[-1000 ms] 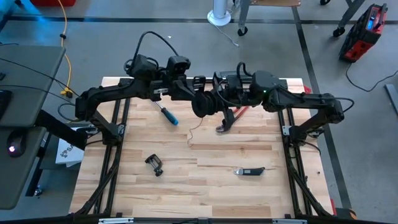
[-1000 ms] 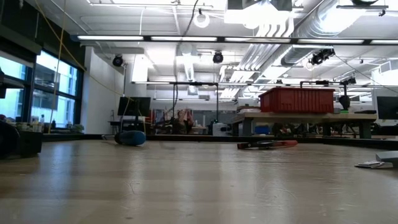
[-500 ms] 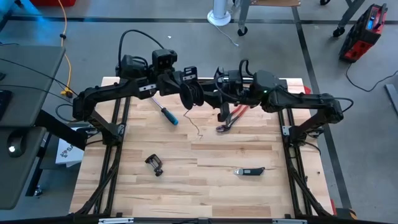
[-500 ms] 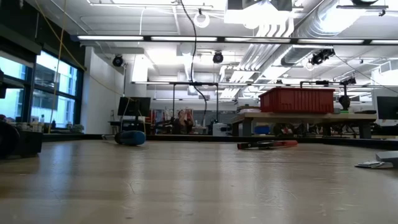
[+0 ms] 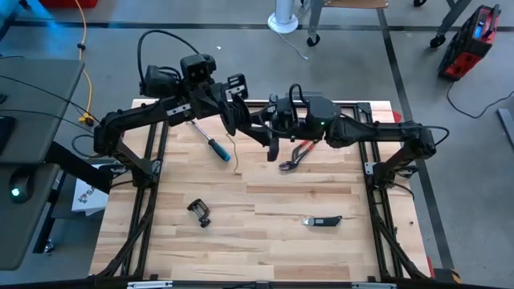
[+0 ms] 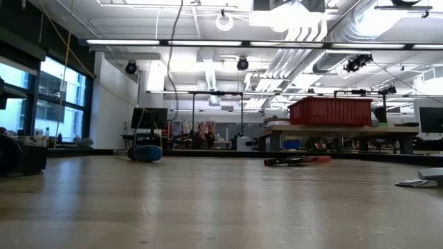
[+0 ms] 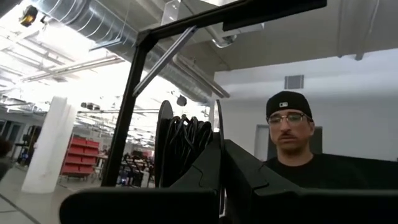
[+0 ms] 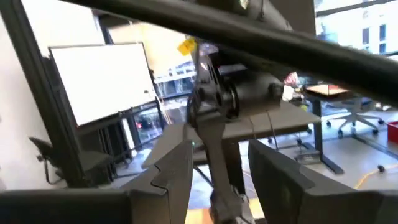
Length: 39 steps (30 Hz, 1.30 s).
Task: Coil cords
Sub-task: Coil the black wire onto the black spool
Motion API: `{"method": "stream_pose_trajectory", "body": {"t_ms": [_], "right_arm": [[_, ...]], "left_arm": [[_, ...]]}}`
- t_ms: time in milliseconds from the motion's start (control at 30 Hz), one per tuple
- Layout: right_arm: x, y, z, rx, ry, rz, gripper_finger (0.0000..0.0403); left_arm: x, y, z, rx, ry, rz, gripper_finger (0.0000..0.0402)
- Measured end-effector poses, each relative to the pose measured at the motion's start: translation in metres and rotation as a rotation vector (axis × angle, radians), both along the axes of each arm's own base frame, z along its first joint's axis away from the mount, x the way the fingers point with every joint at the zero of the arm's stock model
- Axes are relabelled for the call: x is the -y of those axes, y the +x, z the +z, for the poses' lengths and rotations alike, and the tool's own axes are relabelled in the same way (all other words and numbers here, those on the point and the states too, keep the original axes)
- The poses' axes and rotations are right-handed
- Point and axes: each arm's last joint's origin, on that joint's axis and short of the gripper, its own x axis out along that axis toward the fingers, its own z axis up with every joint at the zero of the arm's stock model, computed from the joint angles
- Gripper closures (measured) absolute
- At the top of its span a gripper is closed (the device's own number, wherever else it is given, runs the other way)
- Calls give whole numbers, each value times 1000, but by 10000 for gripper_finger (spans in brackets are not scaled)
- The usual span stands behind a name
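Seen from above, both arms meet over the far middle of the table (image 5: 321,257). The left gripper (image 5: 233,112) sits upper centre-left of the frame, clamped shut on the reel (image 5: 228,117), a black disc held on edge above the wood. A hair-thin cord (image 5: 234,152) hangs from it toward the table, just right of the blue-handled screwdriver (image 5: 217,148). The right gripper (image 5: 271,135) stands just right of the reel, its fingers parted, gripping nothing that can be made out.

The left wrist view gives what the overhead picture cannot: the reel (image 7: 186,146) edge-on at centre frame, dark cord wound between its two flanges, pinched by the dark fingers (image 7: 249,180), with a person (image 7: 295,149) in a black cap in the room at right. The right wrist view shows its own two fingers (image 8: 174,165) set apart in the lower frame, and the left arm's gripper between and beyond them.

The low view shows neither gripper, only bare tabletop, the red pliers (image 6: 297,160) at right of centre and the screwdriver handle at left. From above, the pliers (image 5: 299,152) lie right of the right gripper; a small black clamp (image 5: 199,212) sits lower left and a dark flat tool (image 5: 321,220) lower centre.
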Motion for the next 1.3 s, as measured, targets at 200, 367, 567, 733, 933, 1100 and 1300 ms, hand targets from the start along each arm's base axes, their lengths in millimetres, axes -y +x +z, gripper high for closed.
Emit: {"method": "stream_pose_trajectory", "body": {"t_ms": [200,367,567,733,933,1100,1300], "right_arm": [[-2,10,-7,7,39,77,253],[-2,20,-14,33,22,78,253],[-2,27,-21,25,5,82,254],[-2,26,-19,43,-3,86,279],[-6,25,-18,46,-4,118,379],[-15,23,-17,34,-13,154,400],[-25,24,-24,-38,19,217,401]], "left_arm": [[-2,-2,2,13,6,12,401],[-2,-1,2,17,11,21,401],[-2,-1,2,15,9,21,401],[-4,-1,2,16,10,27,401],[-8,-2,2,16,10,41,401],[-16,-5,2,8,32,57,401],[-31,-10,3,46,24,146,401]]}}
